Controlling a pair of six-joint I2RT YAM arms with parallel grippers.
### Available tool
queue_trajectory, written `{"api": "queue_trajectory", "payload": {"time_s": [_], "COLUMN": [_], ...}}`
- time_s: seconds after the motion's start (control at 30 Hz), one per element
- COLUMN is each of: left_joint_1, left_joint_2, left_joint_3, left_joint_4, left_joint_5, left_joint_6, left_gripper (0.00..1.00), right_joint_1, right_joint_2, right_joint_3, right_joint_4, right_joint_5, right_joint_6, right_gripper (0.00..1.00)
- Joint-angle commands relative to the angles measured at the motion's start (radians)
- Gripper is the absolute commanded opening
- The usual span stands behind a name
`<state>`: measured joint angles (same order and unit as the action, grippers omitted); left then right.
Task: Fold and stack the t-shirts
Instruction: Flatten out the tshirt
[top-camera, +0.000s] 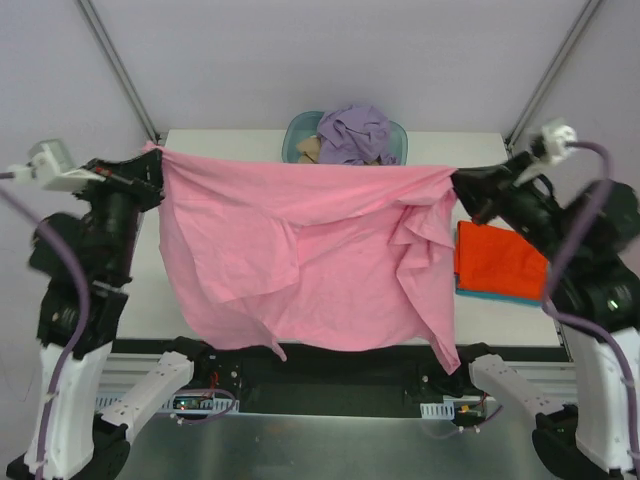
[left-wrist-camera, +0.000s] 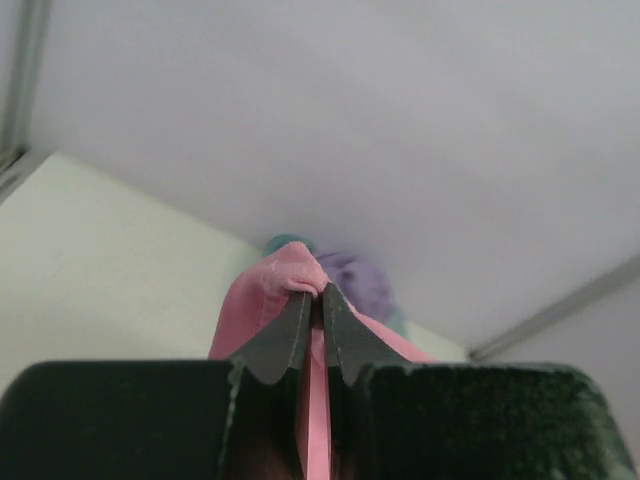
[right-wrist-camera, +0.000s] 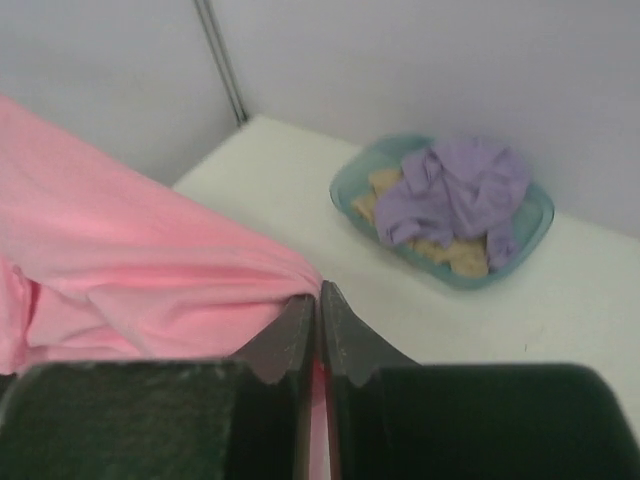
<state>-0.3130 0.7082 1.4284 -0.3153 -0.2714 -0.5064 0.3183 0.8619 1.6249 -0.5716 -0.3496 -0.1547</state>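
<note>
A pink t-shirt hangs stretched in the air between both arms, its lower edge drooping over the table's near edge. My left gripper is shut on its left top corner. My right gripper is shut on the right top corner. A folded orange-red t-shirt lies on a folded teal t-shirt at the right of the table. A lavender t-shirt and a tan t-shirt lie crumpled in the basket at the back.
The teal oval basket stands at the table's far edge, also seen in the right wrist view as the basket. Frame poles rise at the back corners. The white table shows to the left of the shirt.
</note>
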Motion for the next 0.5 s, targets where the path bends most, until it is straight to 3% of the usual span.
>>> {"api": "queue_trajectory", "payload": {"time_s": [0.0,0.03,0.07,0.1,0.13,0.2,0.23,0.27,0.33,0.47], "left_joint_1": [0.009,0.034,0.058,0.083,0.147,0.190,0.195,0.195,0.193,0.193], "left_joint_2": [0.231,0.275,0.319,0.414,0.463,0.596,0.626,0.646,0.651,0.599], "left_joint_3": [-0.205,-0.236,-0.262,-0.296,-0.298,-0.248,-0.226,-0.214,-0.230,-0.322], "left_joint_4": [-0.134,-0.140,-0.151,-0.151,-0.153,-0.201,-0.231,-0.243,-0.246,-0.245], "left_joint_5": [-0.409,-0.429,-0.408,-0.376,-0.339,-0.204,-0.187,-0.160,-0.129,-0.030], "left_joint_6": [-0.056,-0.067,-0.111,-0.128,-0.136,-0.132,-0.135,-0.133,-0.144,-0.185], "left_gripper": [0.00,0.00,0.04,0.14,0.29,0.78,0.88,0.99,0.99,0.99], "right_joint_1": [-0.008,-0.010,-0.012,-0.010,-0.008,-0.008,-0.001,0.005,0.031,0.096], "right_joint_2": [0.221,0.297,0.336,0.377,0.429,0.557,0.578,0.591,0.580,0.552], "right_joint_3": [-0.192,-0.279,-0.318,-0.356,-0.370,-0.307,-0.287,-0.283,-0.301,-0.370], "right_joint_4": [0.019,0.039,0.067,0.135,0.145,0.060,0.037,0.026,0.021,-0.005], "right_joint_5": [0.141,0.176,0.198,0.210,0.224,0.320,0.343,0.412,0.428,0.426], "right_joint_6": [-0.026,-0.013,-0.013,-0.009,-0.008,0.004,0.009,0.006,-0.002,0.009], "right_gripper": [0.10,0.13,0.33,0.45,0.52,0.62,0.65,0.88,0.96,0.96]}}
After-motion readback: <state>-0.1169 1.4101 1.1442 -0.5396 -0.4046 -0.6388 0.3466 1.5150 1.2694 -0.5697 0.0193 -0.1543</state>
